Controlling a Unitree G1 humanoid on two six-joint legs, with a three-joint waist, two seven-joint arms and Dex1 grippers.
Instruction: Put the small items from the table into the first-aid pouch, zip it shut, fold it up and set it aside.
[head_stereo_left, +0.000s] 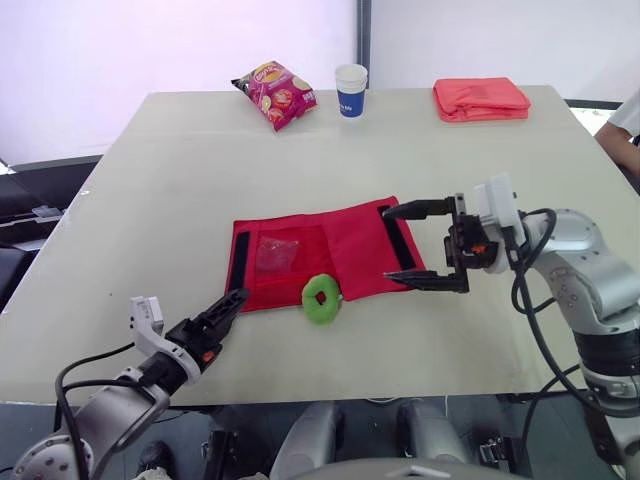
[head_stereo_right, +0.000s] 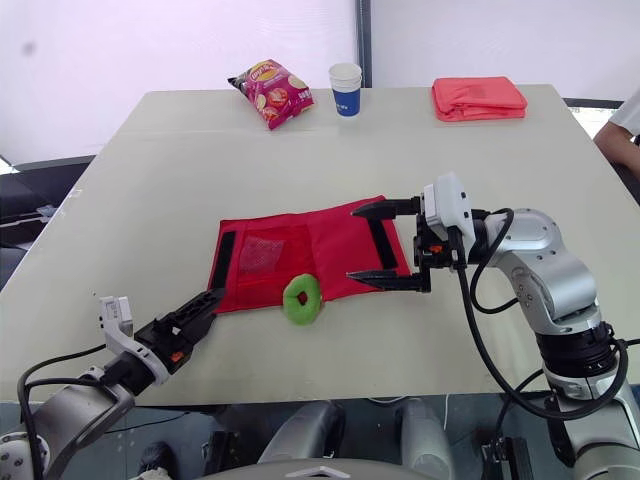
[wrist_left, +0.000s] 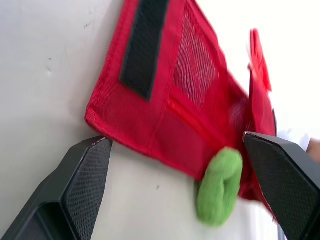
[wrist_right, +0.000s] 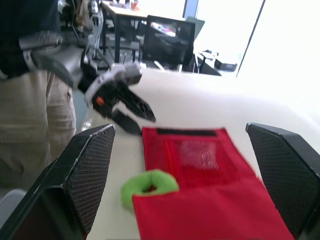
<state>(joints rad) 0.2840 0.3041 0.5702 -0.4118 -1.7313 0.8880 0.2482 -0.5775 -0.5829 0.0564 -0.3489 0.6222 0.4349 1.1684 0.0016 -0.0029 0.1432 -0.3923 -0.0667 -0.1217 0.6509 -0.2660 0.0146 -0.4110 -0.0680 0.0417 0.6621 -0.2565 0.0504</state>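
Note:
The red first-aid pouch (head_stereo_left: 300, 255) lies unfolded flat on the table, with a mesh pocket (head_stereo_left: 276, 254) and a black strip at each end. A green fuzzy ring (head_stereo_left: 321, 298) rests against its near edge. My right gripper (head_stereo_left: 388, 245) is open, its two fingers high above the table near the pouch's right end. My left gripper (head_stereo_left: 232, 312) is open and low, just off the pouch's near-left corner, touching nothing. In the left wrist view the pouch (wrist_left: 190, 100) and ring (wrist_left: 217, 187) lie between the spread fingers.
At the table's far edge sit a chip bag (head_stereo_left: 277, 93), a paper cup (head_stereo_left: 351, 90) and a folded red cloth (head_stereo_left: 480, 99). A person's arm (head_stereo_left: 620, 135) shows at the right edge. Another person (wrist_right: 30, 125) stands past the table's near-left side.

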